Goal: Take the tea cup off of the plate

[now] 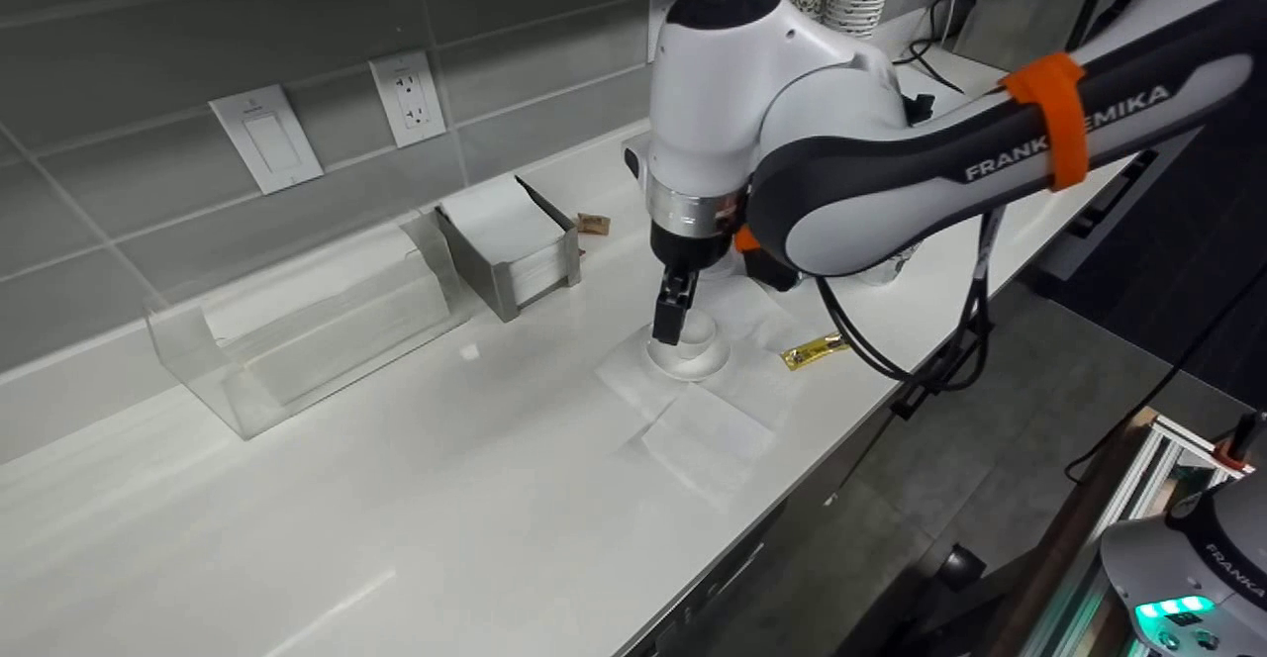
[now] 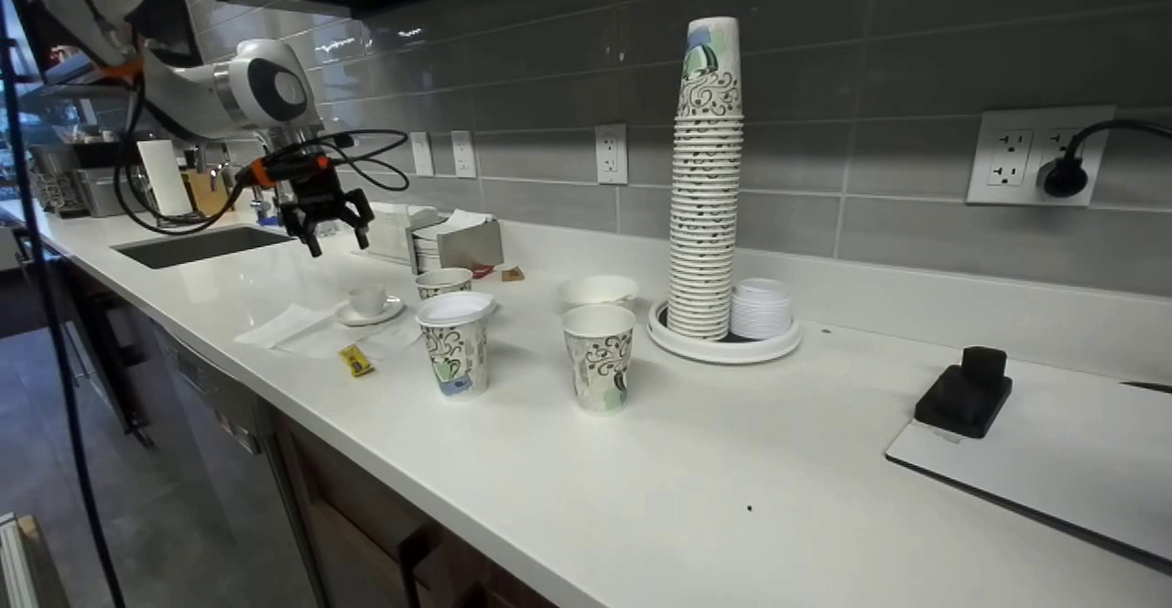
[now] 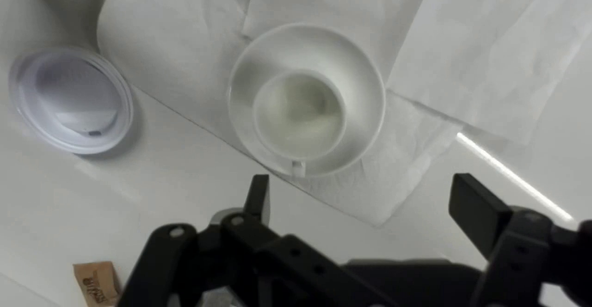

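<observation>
tea cup [image 3: 298, 115] off the saucer [image 3: 365, 99]: not done; it sits upright on the saucer, inside the rim
gripper [image 2: 340, 244]: hangs above the worktop [image 2: 778, 461] and clear of the tea cup in an exterior view
fingers [image 3: 478, 212]: spread wide, nothing between them in the wrist view
grip on the tea cup: none so far; in the wrist view it lies beyond the fingers, not between, so a shift across and then down looks needed
lift and set-down: all left to do; line up, lower, squeeze, raise, move clear of the saucer, release; my call is approach stage, bulk of the task remaining
tea cup looks: small, white, round, smooth, ceramic-looking, thin lip, open top, clearly narrower than the saucer
handle [image 3: 298, 169]: small, one side only, reaches out toward the saucer's edge and, in the wrist view, points to the gripper side
inside of tea cup: pale with a faint yellowish-green tint; picture dim and soft here, can't tell if that is drink or just shading
saucer: white, round, shallow, resting on overlapping napkins [image 3: 171, 57] spread on the worktop
</observation>
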